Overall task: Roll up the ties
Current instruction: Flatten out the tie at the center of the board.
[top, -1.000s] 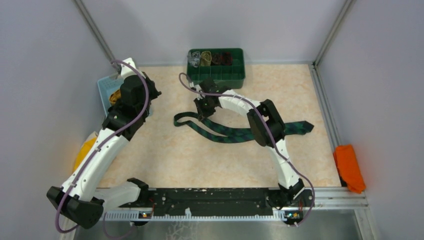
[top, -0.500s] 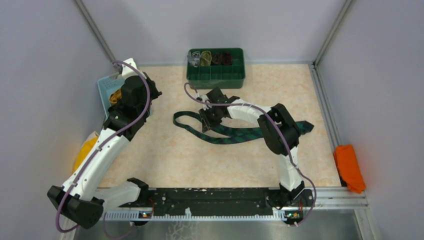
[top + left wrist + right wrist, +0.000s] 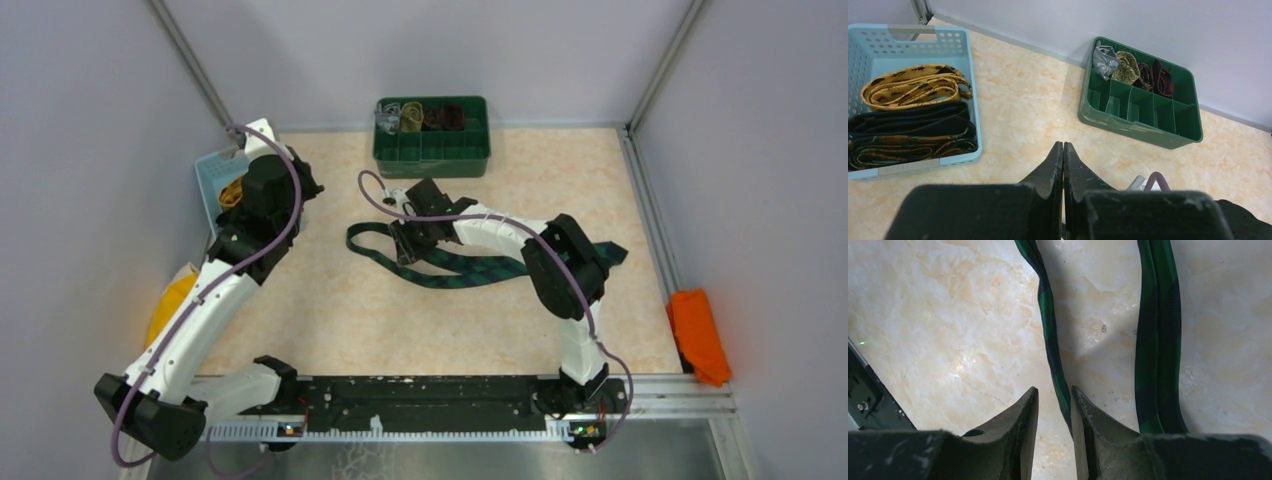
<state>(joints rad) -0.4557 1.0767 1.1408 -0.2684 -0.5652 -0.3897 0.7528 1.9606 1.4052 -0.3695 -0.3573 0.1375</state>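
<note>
Top external view, near edge first. An orange plain cloth (image 3: 698,335) is bunched at the right edge. A yellow plain cloth (image 3: 170,300) is partly hidden under the left arm. Neither is a tie.

Mid-surface: a dark green checked fabric necktie (image 3: 470,268) lies flat and unrolled on the pale marbled surface (image 3: 330,330). Its broad pointed end is toward the right. The narrow end is bent back in a loop toward the left.

Right claw (image 3: 1054,392) is low over the narrow part. In the right wrist view the fingers (image 3: 1013,425) are parted only a little. One narrow strand runs into the gap, close against one finger, with the surface showing beside it. Nothing is clamped, by the look of it. A second, doubled strand lies just beside, apart from the fingers.

Left claw (image 3: 1063,150) is held high at the left, fingertips pressed together, nothing between them.

Further out on the left is a light blue perforated plastic basket (image 3: 928,32). It holds a mustard-yellow patterned tie (image 3: 913,85) and dark folded ties (image 3: 908,130), all unrolled. At the far edge is a dark green compartmented plastic box (image 3: 1138,132) with rolled ties (image 3: 1125,70) in its back row.

Judgement: the cloth is limp, light and likely slick, so it will sag and unwind if let go. The best hold is the narrow tip, pinched across its width. The other claw should pin the length while the roll is started.
</note>
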